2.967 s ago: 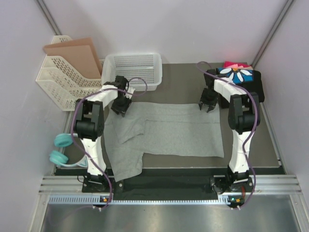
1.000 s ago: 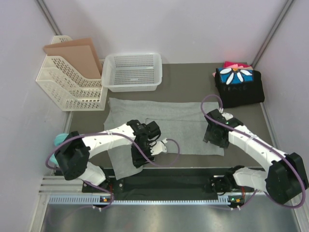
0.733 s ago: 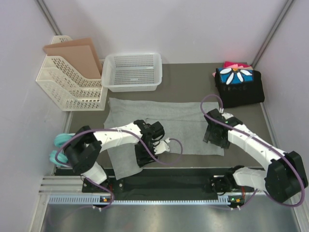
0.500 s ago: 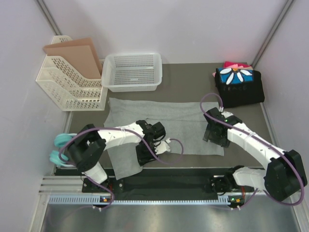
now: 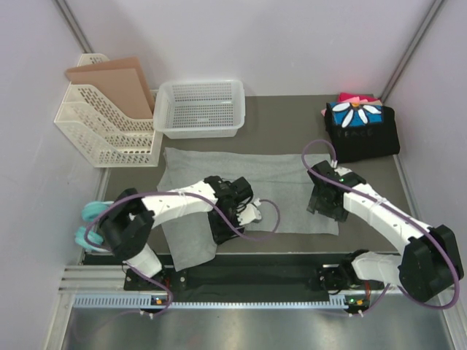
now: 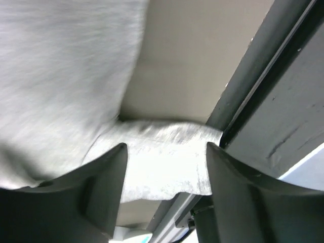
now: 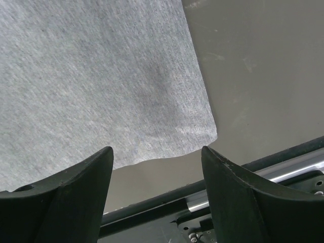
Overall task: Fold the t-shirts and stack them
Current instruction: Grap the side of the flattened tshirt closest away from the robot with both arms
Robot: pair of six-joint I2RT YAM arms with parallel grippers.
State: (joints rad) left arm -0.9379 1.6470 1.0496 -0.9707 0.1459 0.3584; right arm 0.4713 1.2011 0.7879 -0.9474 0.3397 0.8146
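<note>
Both jaws apart over grey t-shirt point(image 5: 273, 179)

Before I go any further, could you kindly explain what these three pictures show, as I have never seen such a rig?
Two robot arms are bolted to a table. One camera looks down from above; two more sit on the wrists, looking past each pincer. A grey t-shirt lies spread out; a folded daisy-print t-shirt waits far right. The left pincer and right pincer hover open over the grey one's near edge, holding nothing. A white basket and file rack stand at the back.
</note>
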